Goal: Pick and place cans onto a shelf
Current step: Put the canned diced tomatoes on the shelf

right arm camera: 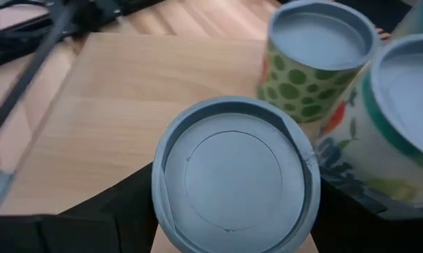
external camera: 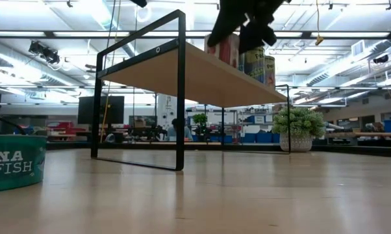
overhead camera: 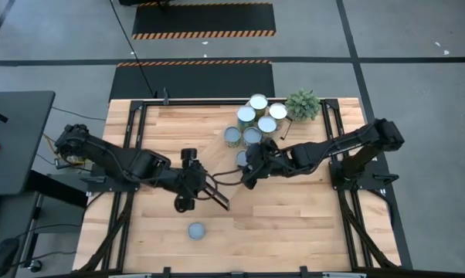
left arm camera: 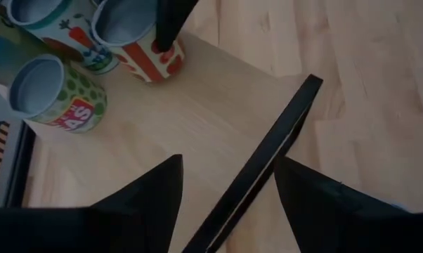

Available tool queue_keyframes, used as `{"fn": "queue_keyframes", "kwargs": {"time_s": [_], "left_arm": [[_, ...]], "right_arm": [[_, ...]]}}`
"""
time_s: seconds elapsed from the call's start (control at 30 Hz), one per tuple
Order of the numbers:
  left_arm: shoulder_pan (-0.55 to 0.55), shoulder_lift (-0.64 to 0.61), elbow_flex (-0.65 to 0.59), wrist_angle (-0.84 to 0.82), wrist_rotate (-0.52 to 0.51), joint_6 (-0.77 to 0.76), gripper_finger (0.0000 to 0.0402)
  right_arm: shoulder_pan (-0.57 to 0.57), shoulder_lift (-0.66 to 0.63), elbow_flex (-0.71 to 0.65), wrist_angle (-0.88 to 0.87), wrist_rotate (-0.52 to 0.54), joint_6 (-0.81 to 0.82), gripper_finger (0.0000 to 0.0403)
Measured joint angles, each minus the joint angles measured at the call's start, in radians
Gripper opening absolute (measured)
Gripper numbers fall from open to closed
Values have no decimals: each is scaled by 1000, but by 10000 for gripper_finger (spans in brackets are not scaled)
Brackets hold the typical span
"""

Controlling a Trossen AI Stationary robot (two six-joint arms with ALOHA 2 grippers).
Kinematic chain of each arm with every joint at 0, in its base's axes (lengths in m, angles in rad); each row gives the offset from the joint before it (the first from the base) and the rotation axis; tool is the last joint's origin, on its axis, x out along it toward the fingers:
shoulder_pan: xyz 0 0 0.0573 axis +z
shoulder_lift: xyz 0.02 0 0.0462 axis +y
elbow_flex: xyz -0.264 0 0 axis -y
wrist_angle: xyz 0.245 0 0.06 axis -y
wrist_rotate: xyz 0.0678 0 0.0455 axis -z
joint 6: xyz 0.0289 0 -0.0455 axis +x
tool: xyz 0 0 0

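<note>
The light-wood shelf [external camera: 202,78] with dark end frames stands on the table. Several cans [overhead camera: 257,116] stand on its top, and they also show in the low view [external camera: 259,65]. My right gripper [overhead camera: 246,164] is over the shelf, shut on a red-labelled can [right arm camera: 232,176]. My left gripper [overhead camera: 201,179] is open and empty above the shelf's near end, its fingers on either side of the dark frame bar [left arm camera: 257,169] without touching it. One more can [overhead camera: 196,230] stands on the tabletop near the front edge; it is teal-sided in the low view [external camera: 13,162]. My right gripper pinches the red-labelled can between its two fingers, one on each side of its wall just below the rim [right arm camera: 162,211]. The fingers come from above, pointing down. The can is upright, and its bottom [left arm camera: 155,70] looks to be on the shelf top beside the other cans.
A small green potted plant [overhead camera: 303,104] stands at the table's far right, beside the cans. The shelf top near its near end [left arm camera: 169,119] is bare wood. Open tabletop lies between the shelf and the front edge.
</note>
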Motion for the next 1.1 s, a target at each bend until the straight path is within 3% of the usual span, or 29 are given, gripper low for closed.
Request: {"fn": "queue_keyframes", "kwargs": {"time_s": [0.7,1.1], "left_arm": [[116,0,0,5,30,94,231],[116,2,0,6,36,115,231]], "right_arm": [[-68,19,-15,0,44,37,298],[-52,18,-15,-4,-5,34,353]]}}
